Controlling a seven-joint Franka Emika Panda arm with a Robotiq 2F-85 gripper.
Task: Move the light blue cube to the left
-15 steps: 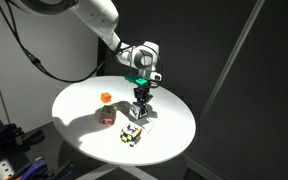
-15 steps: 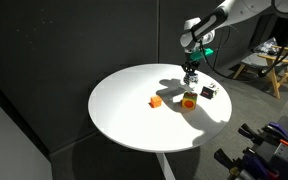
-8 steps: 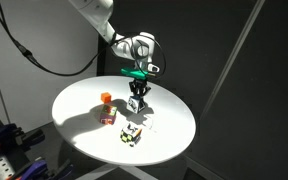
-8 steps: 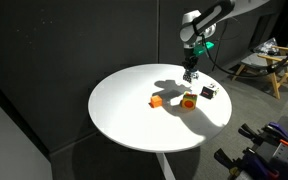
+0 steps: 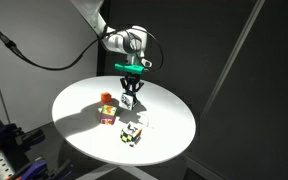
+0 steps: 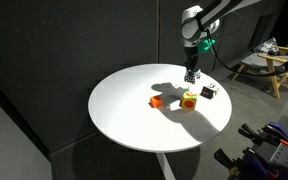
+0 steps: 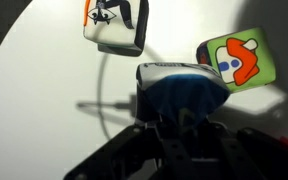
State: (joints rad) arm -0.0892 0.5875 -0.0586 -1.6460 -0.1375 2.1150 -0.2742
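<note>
The gripper (image 5: 129, 101) hangs above the round white table (image 5: 79, 135), fingers clamped on the light blue cube (image 7: 181, 84); in the wrist view a patterned cube (image 7: 115, 24) lies far left; a green cube (image 7: 241, 58) lies right.

1. Wrist view: the gripper (image 7: 181, 112) is a dark blur, its fingers covering the near side of the light blue cube (image 7: 181, 85).
2. Beyond the gripper, the patterned cube (image 7: 117, 28) is cut off by the frame edge.

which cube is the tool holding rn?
The light blue cube, clamped in the tool at the wrist view's centre. The green-faced cube and the black-and-white cube sit apart on the table.
</note>
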